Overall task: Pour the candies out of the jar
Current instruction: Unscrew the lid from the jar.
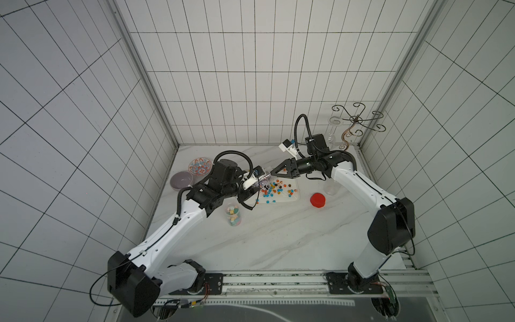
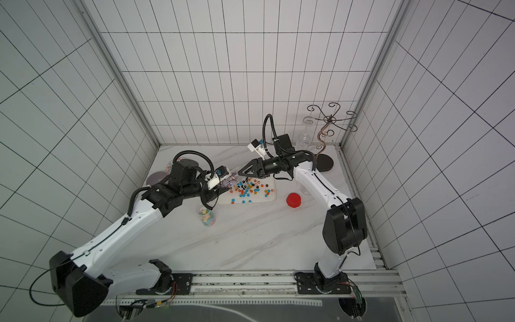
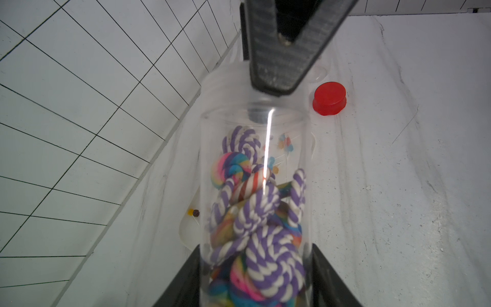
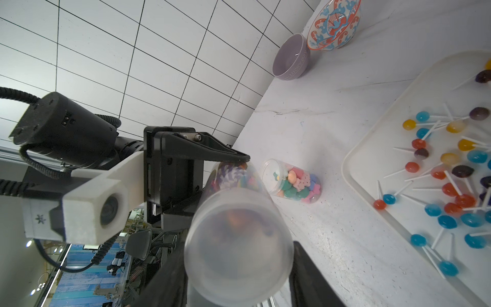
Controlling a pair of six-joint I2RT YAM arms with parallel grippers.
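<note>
A clear jar (image 3: 255, 164) full of purple-white and rainbow swirl candies (image 3: 261, 212) hangs tilted, lid end higher, over the left end of the white tray (image 1: 291, 199). My left gripper (image 3: 256, 248) is shut on its body; in both top views it holds the jar (image 1: 264, 178) (image 2: 230, 181). The jar's frosted lid (image 4: 239, 239) (image 3: 228, 87) points at my right gripper (image 4: 237, 268), whose jaws are shut on the lid's sides. In both top views the right gripper (image 1: 274, 171) (image 2: 242, 173) meets the jar end-on. Several ball candies on white sticks (image 1: 276, 190) (image 4: 451, 196) lie on the tray.
A second clear jar of pastel lumps (image 1: 233, 216) (image 4: 297, 183) stands below the left arm. A red cap (image 1: 317, 200) (image 3: 329, 98) lies right of the tray, with an empty clear jar (image 1: 331, 189) beside it. A purple bowl (image 1: 181, 179) and patterned bowl (image 1: 199, 166) sit back left; a wire stand (image 1: 356, 120) back right.
</note>
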